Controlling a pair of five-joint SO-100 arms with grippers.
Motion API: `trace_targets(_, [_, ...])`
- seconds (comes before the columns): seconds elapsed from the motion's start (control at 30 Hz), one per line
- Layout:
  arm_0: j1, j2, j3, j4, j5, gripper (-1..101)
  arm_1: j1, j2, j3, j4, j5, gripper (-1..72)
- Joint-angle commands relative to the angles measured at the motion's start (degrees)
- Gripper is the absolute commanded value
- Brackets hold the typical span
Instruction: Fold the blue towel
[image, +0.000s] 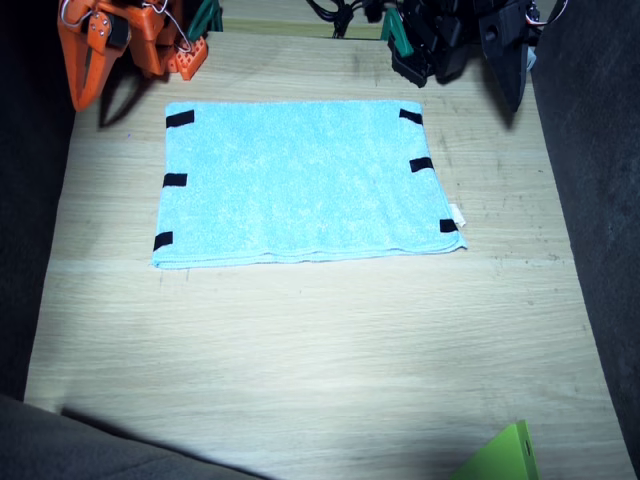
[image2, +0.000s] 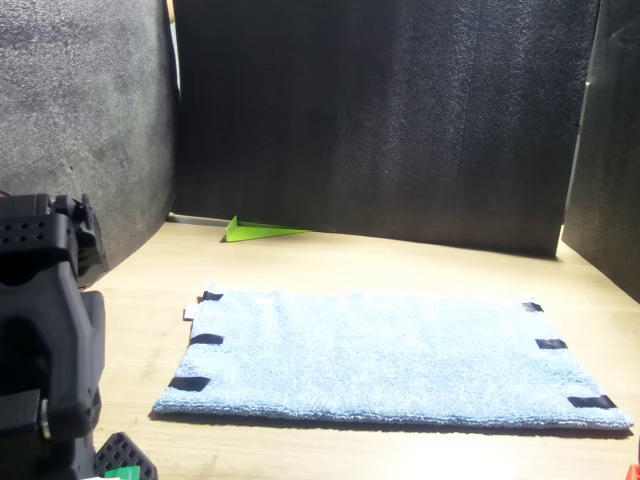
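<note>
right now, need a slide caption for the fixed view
Blue towel lies flat and folded in half on the wooden table, both arms parked at the far edge.

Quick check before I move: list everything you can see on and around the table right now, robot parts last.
towel: one, light blue, folded flat mid-table, nearer the arms' edge
strips: six, black, three along each short edge of the towel
tag: one, white, at the towel's edge on the left arm's side
wedge: one, green, at the table edge opposite the arms
table: one, light wood
walls: dark foam, around the table
right arm: one, orange, off the towel
left arm: one, black, off the towel; fingers' state unclear on both arms
</note>
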Motion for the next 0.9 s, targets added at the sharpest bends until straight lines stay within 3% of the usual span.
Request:
trace_targets(0.0, [8.53, 0.97, 0.70, 0.88, -1.14, 0, -5.80, 0.26, -0.35, 1.05, 0.70, -0.1])
trace_targets(0.87, [4.92, 0.88, 0.62, 0.35, 3.16, 0, -7.21, 0.35, -0.35, 1.05, 1.49, -0.1])
